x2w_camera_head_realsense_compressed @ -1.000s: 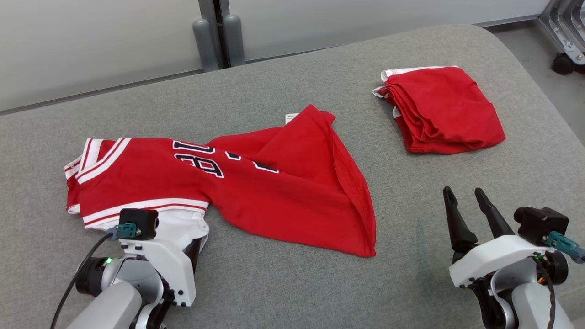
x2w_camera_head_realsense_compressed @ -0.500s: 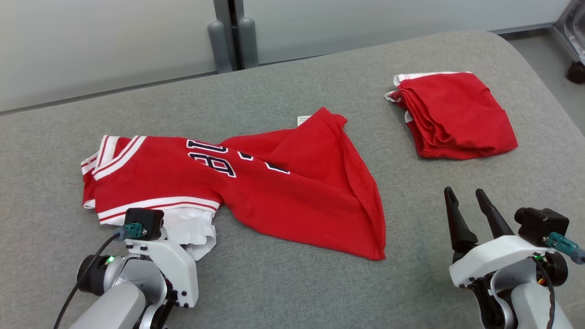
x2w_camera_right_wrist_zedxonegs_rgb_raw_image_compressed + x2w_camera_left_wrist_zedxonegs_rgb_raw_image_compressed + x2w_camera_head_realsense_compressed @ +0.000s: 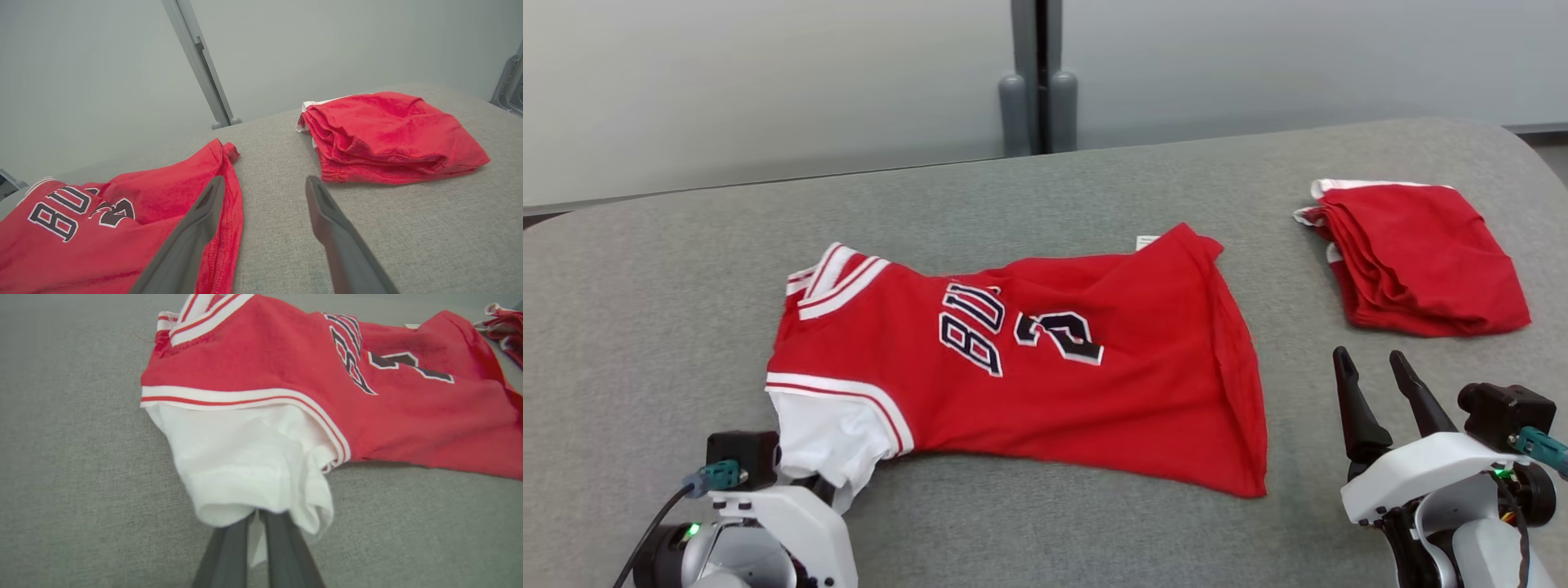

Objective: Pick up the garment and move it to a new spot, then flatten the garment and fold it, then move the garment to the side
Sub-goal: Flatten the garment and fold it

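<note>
Garment (image 3: 1045, 367) sleeve is clamped in the left hand (image 3: 258, 516), clearest from its wrist; right hand (image 3: 1369, 356) spread beside the hem over bare tabletop (image 3: 1054, 531).

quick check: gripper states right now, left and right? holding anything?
Left gripper: shut on the white sleeve of the red jersey.
Right gripper: open, holding nothing.

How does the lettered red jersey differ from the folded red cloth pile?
The lettered red jersey lies spread out; the folded red cloth pile is stacked in layers. The jersey spreads wider than the pile. The left pincer grips the jersey's white sleeve; nothing touches the pile. Both are red with white trim.
</note>
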You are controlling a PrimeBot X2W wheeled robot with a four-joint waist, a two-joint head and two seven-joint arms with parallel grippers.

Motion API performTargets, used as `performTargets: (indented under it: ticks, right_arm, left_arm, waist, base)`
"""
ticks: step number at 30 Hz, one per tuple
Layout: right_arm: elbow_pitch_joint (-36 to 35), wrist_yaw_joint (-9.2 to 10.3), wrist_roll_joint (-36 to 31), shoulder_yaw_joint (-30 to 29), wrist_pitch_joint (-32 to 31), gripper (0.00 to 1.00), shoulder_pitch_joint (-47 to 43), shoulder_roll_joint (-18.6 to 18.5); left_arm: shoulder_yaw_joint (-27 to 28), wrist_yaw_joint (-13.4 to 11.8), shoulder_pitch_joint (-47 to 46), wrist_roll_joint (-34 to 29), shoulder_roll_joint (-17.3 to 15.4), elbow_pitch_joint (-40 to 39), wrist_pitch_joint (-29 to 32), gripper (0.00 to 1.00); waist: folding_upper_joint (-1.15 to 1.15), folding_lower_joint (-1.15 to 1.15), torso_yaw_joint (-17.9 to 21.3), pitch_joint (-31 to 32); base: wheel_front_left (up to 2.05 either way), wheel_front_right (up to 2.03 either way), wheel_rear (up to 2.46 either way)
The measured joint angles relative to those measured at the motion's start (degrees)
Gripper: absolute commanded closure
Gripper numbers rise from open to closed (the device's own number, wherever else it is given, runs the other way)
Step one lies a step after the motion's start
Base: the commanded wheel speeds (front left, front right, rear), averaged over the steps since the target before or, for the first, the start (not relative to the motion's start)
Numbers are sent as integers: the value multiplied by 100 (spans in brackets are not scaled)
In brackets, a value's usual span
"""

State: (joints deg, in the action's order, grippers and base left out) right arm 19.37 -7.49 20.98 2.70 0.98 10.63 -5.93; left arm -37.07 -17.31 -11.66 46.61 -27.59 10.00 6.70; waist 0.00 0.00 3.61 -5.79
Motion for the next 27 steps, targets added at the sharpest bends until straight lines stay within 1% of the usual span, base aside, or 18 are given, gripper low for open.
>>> performTargets:
  ticks: [3,10,11,12,13,15,17,21,25,27]
  right_arm:
    - [-19,0,-12,4,-48,0,-14,0]
    - [-63,0,-35,-19,-107,0,-75,-8]
    - [-76,0,-35,-22,-109,0,-86,-13]
    - [-86,0,-37,-27,-122,0,-94,-21]
    - [-96,0,-41,-32,-140,0,-101,-25]
    - [-104,0,-43,-24,-161,0,-103,-29]
    - [-122,0,-44,-35,-178,0,-127,-37]
    - [-168,0,-76,-113,-201,0,-194,-85]
    - [-266,0,-125,-183,-199,0,-275,-92]
    - [-352,0,-147,-182,-161,0,-299,-87]
  left_arm:
    - [69,-62,207,57,-76,-66,-55,100]
    - [7,-66,510,133,-98,-15,-71,100]
    - [-2,-65,543,143,-94,1,-76,94]
    - [-21,-64,561,143,-92,18,-78,48]
    - [-25,-64,561,143,-88,27,-87,0]
    - [-9,-63,569,162,-74,54,-116,0]
    - [96,-114,673,234,-104,70,-203,0]
    - [352,-304,946,289,-354,-36,-397,0]
    - [636,-582,1098,286,-610,-416,-576,0]
    - [784,-661,1147,280,-716,-624,-710,0]
  waist:
    - [0,0,-157,38]
    - [0,0,-352,100]
    - [0,0,-365,107]
    - [0,0,-375,113]
    - [0,0,-382,121]
    - [0,0,-382,150]
    - [0,0,-368,192]
    - [0,0,-327,284]
    - [0,0,-305,387]
    - [0,0,-300,440]
  base:
    - [0,0,0]
    - [0,0,0]
    - [0,0,0]
    - [0,0,0]
    - [0,0,0]
    - [0,0,0]
    - [0,0,0]
    - [0,0,0]
    - [0,0,0]
    - [0,0,0]
